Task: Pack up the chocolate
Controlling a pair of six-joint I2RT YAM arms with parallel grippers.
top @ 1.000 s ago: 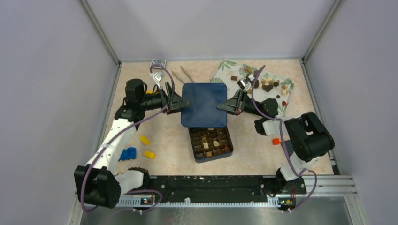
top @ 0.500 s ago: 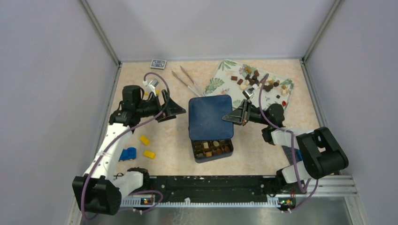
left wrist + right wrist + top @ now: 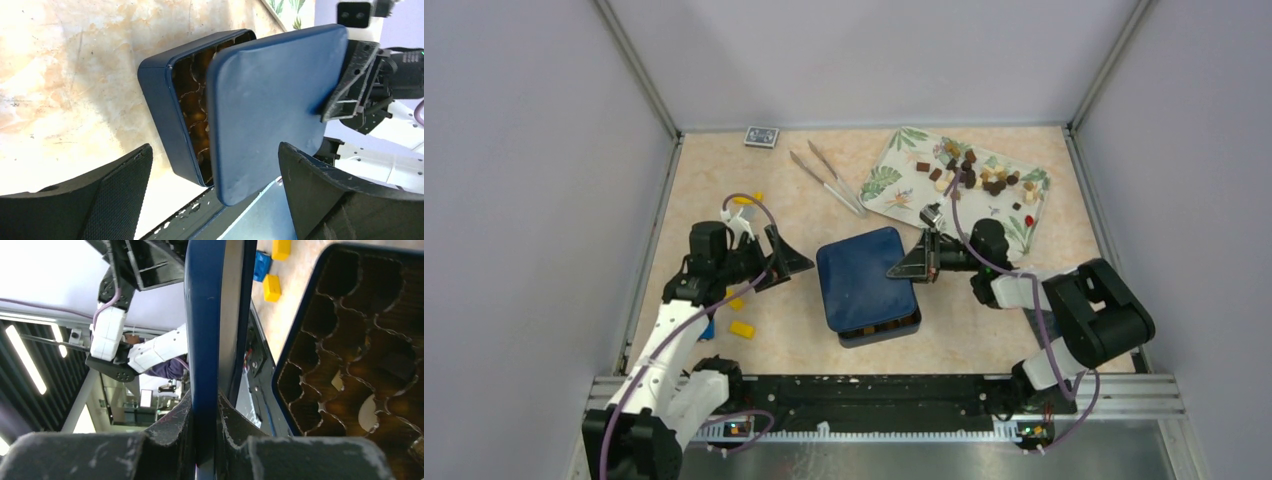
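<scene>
Jaws of the right gripper (image 3: pixel 907 268) are clamping tight on the right-hand edge of the dark blue square tin lid with rounded corners (image 3: pixel 860 282), one finger above it and one below. The lid is hanging raised over the matching dark blue tin box (image 3: pixel 886 328), not seated on it, and a strip of the box is showing at the near side. The right arm is folding back on itself: its elbow is sitting out to the right of the base, while the forearm and wrist are reaching level and leftward to the lid.

Jaws of the left gripper (image 3: pixel 790 262) are standing wide apart and holding nothing. They are pointing rightward at the lid's left edge, near it but not touching. The left arm is stretching away from its base, with the wrist bending to the right.

Some of the chocolate (image 3: pixel 368 412) is sitting in brown paper cups inside the box, below the lid that the right jaws are gripping. More small brown and cream pieces are lying on the leaf-printed rectangular tray (image 3: pixel 892 178), beyond the right jaws on the far side. Thin metal tongs (image 3: pixel 829 181) are lying beyond the lid, between the two grippers. Yellow toy bricks (image 3: pixel 742 329) are resting on the table nearer than the left jaws, by the forearm
</scene>
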